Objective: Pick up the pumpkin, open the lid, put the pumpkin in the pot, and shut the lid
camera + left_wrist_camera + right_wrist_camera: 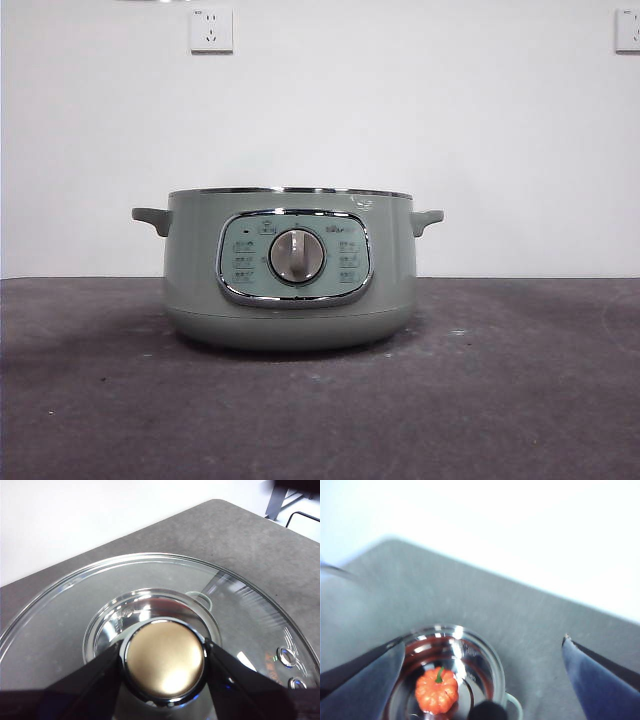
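**Lid held aloft, pumpkin in the pot**

Left end effector [165, 667] clenched on the lid's knob [165, 662], one black jaw on each side. The glass lid [75, 625] hangs above the pot, whose shiny inner bowl shows through it. Right end effector [482, 680] released, jaws spread wide, holding nothing, over the open pot. Pumpkin [436, 691] sits on the steel floor inside. From the front, the sage-green pot [290, 268] stands uncovered on the dark table [520, 400].
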`<control>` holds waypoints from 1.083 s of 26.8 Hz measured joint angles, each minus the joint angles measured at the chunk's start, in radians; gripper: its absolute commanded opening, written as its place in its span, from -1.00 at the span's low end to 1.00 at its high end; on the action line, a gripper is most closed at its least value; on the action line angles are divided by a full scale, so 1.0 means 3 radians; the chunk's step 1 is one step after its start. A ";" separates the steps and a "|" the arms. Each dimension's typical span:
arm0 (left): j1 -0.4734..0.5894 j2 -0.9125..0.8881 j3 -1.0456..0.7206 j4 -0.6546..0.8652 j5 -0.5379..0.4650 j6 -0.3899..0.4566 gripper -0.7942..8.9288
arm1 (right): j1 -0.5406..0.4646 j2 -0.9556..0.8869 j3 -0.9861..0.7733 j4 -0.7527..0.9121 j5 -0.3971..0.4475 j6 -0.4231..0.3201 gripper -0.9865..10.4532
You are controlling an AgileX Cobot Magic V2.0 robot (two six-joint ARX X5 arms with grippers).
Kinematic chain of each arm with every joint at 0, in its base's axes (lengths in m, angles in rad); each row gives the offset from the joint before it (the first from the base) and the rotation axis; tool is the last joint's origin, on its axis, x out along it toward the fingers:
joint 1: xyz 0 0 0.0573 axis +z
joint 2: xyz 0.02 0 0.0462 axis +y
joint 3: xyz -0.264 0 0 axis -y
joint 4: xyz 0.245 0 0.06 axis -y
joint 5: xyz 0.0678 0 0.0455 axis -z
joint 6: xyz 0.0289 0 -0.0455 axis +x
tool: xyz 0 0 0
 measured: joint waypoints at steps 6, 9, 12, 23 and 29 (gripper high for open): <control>-0.0061 0.0524 0.0000 0.0366 -0.0008 0.0000 -0.86 | 0.0010 -0.0478 0.0000 -0.0262 -0.0015 0.0008 0.32; -0.0102 0.0778 0.0000 0.0598 -0.0005 0.0000 -0.86 | 0.0011 -0.0632 0.0000 -0.0413 -0.0020 0.0019 0.32; -0.0154 0.1010 0.0000 0.0814 -0.0010 0.0000 -0.86 | 0.0010 -0.0734 0.0000 -0.0568 -0.0020 0.0041 0.32; -0.0256 0.1668 0.0000 0.1399 -0.0019 0.0000 -0.86 | 0.0011 -0.0793 0.0000 -0.0905 -0.0019 0.0069 0.32; -0.0259 0.1882 0.0000 0.1534 -0.0020 0.0000 -0.86 | 0.0013 -0.0790 0.0000 -0.0919 -0.0020 0.0070 0.32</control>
